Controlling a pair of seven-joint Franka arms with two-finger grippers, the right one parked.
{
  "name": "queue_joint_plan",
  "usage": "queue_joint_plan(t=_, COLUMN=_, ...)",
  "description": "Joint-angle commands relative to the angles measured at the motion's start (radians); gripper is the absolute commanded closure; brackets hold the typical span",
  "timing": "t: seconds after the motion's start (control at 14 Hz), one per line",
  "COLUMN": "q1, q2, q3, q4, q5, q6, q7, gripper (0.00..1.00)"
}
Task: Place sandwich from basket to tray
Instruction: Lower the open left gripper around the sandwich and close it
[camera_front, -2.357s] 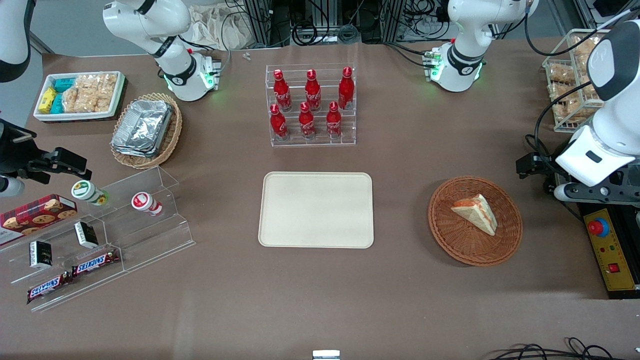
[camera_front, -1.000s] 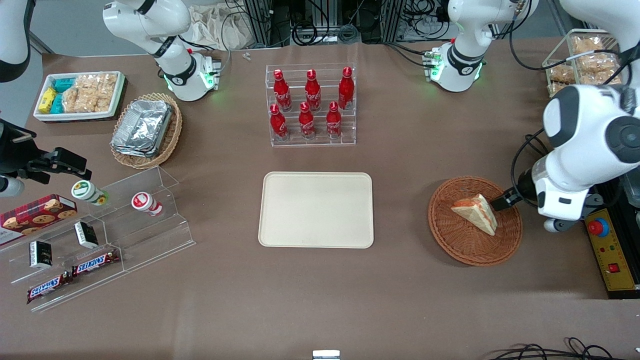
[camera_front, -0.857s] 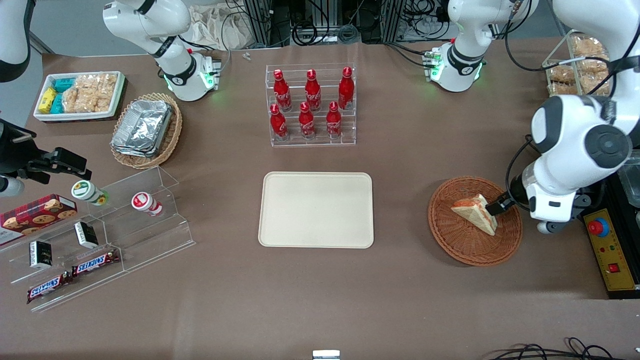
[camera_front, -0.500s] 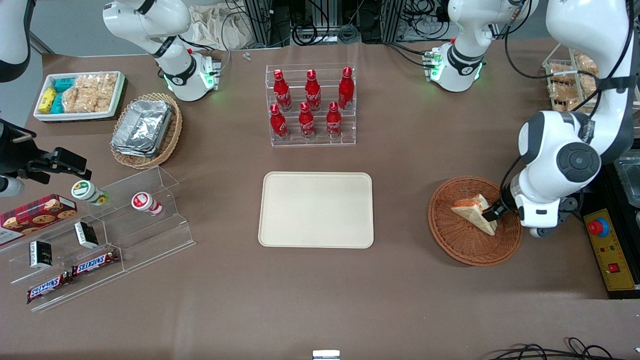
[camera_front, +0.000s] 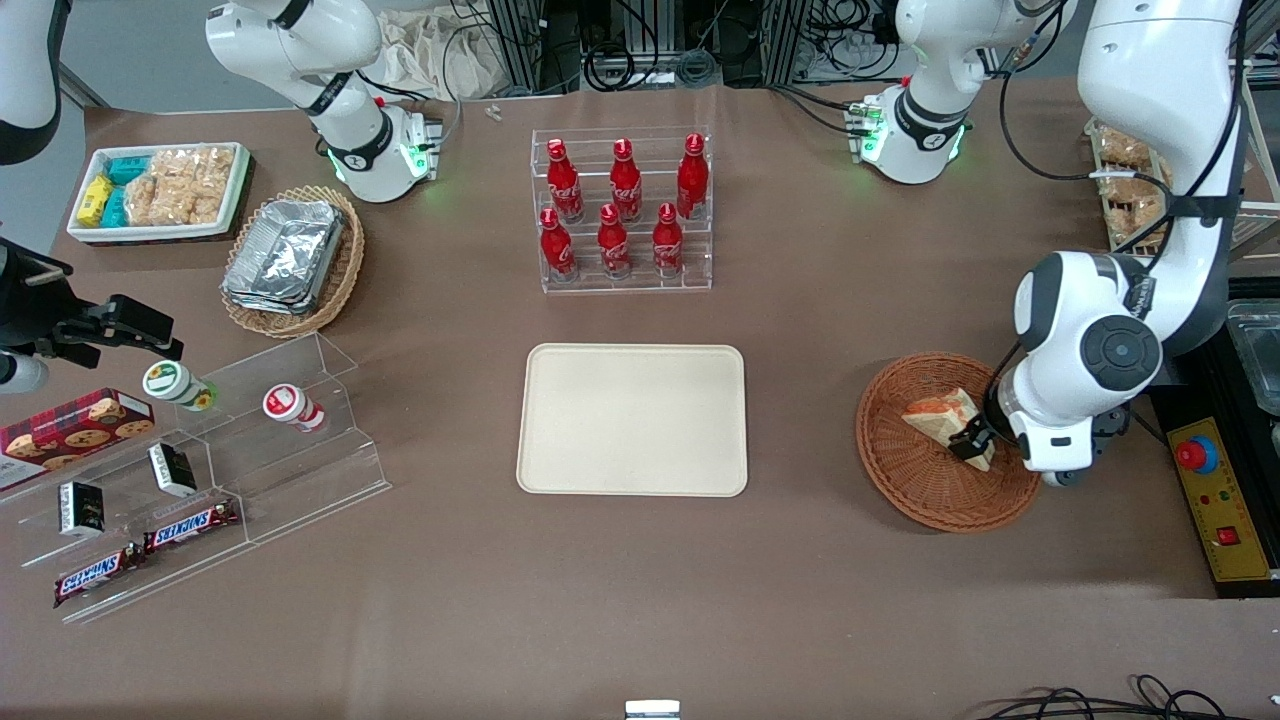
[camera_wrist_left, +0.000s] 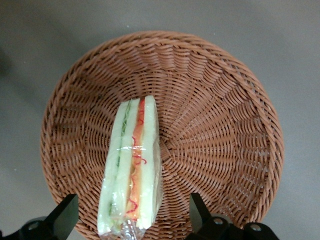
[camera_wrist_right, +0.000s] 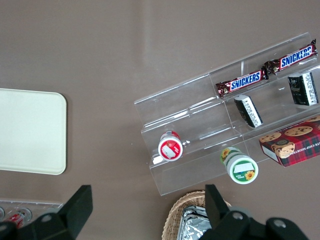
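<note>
The sandwich (camera_front: 943, 422) is a clear-wrapped pale wedge with orange and green filling, lying in the round reddish-brown wicker basket (camera_front: 910, 480) toward the working arm's end of the table. The left wrist view looks straight down on the sandwich (camera_wrist_left: 133, 170) in the basket (camera_wrist_left: 220, 125). The gripper (camera_front: 972, 443) hangs low over the sandwich's wide end, open, with one black finger (camera_wrist_left: 63, 218) on each side of the wrapped wedge and gaps between. The cream-beige tray (camera_front: 632, 418) lies flat at the table's middle, bare.
An acrylic rack of red bottles (camera_front: 622, 210) stands farther from the camera than the tray. A clear stepped stand with snack bars and cups (camera_front: 200, 470), an oval basket of foil trays (camera_front: 292, 258) and a white snack bin (camera_front: 158, 190) lie toward the parked arm's end. A control box (camera_front: 1222, 505) sits beside the basket.
The left arm has swung in from the table's end and come down over the basket. Its gripper has moved from over the basket rim to above the sandwich's wide end. The sandwich has not moved.
</note>
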Motion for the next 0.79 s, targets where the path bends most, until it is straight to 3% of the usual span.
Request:
queue_joint_plan(t=0.0, q1=-0.008, q2=0.007, q3=-0.001, q4=-0.011, q5=0.026, q6=0.036, q7=-0.049, gripper=0.0)
queue_joint_plan(t=0.57, q1=0.002, q2=0.045, q3=0.005, q4=-0.099, q5=0.026, q6=0.148, q7=-0.049, gripper=0.0)
queue_joint_plan(t=0.64, q1=0.001, q2=0.053, q3=0.005, q4=-0.094, q5=0.026, q6=0.15, q7=-0.049, gripper=0.05)
queue_joint_plan(t=0.71, q1=0.001, q2=0.055, q3=0.005, q4=-0.09, q5=0.024, q6=0.151, q7=-0.064, gripper=0.36)
